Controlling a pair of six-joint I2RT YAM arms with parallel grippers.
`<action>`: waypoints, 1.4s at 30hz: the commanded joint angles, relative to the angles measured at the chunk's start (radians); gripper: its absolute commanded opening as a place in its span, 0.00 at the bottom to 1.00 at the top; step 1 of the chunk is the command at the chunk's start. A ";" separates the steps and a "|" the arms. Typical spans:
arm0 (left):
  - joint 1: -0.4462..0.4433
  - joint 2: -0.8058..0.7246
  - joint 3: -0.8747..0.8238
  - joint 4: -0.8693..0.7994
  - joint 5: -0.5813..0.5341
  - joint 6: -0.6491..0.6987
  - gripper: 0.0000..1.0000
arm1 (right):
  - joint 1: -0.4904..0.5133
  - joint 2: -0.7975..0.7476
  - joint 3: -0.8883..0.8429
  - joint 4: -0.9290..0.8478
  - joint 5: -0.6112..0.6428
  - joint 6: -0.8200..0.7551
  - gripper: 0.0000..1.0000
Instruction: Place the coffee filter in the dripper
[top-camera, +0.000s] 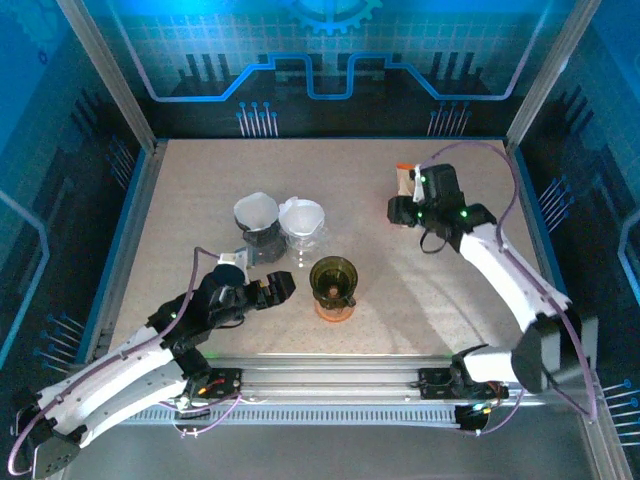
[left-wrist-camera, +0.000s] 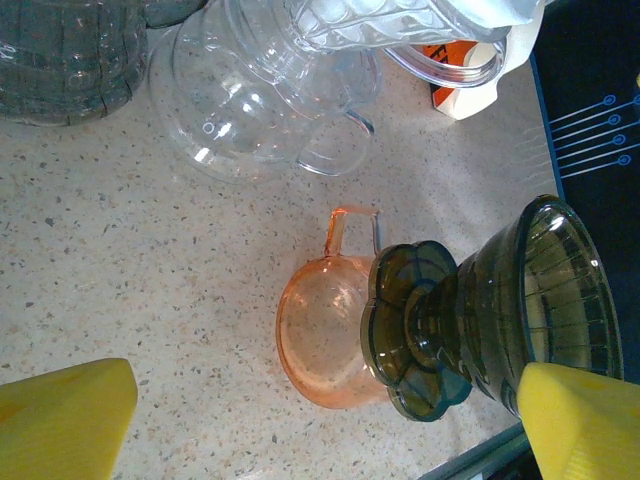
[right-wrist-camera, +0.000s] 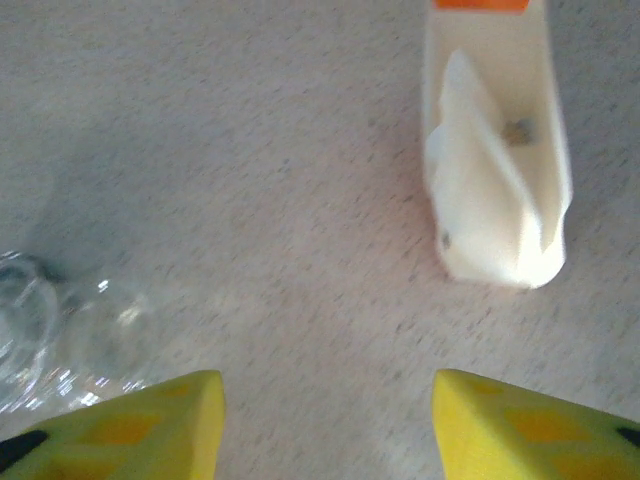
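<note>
Bright, even overhead light washes the speckled table (top-camera: 200, 200), laying a soft shadow left of the right arm (top-camera: 510, 280), the backdrop (top-camera: 320, 60) glows blue, highlights glint on the sharply focused clear glassware (left-wrist-camera: 250, 110), and the coffee filter (right-wrist-camera: 490, 190) looks blurred and washed out.

A pale orange cup (left-wrist-camera: 320, 350) stands on the speckled table (top-camera: 200, 190); a clear glass cup (left-wrist-camera: 235, 115) stands near it.

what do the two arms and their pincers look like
The left arm and right arm have white shells, black joints and a lilac cable looped alongside each. Small green lights glow on them. The left pincer and right pincer are black with yellow pads.
</note>
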 joint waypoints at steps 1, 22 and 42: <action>0.004 -0.005 -0.020 -0.001 -0.002 0.026 0.99 | -0.042 0.106 0.096 0.010 0.038 -0.068 0.49; 0.028 0.001 -0.039 -0.006 -0.012 0.046 0.99 | -0.069 0.533 0.367 -0.091 0.288 -0.301 0.33; 0.037 0.009 -0.049 0.013 0.004 0.051 0.99 | -0.051 0.614 0.390 -0.022 0.364 -0.342 0.12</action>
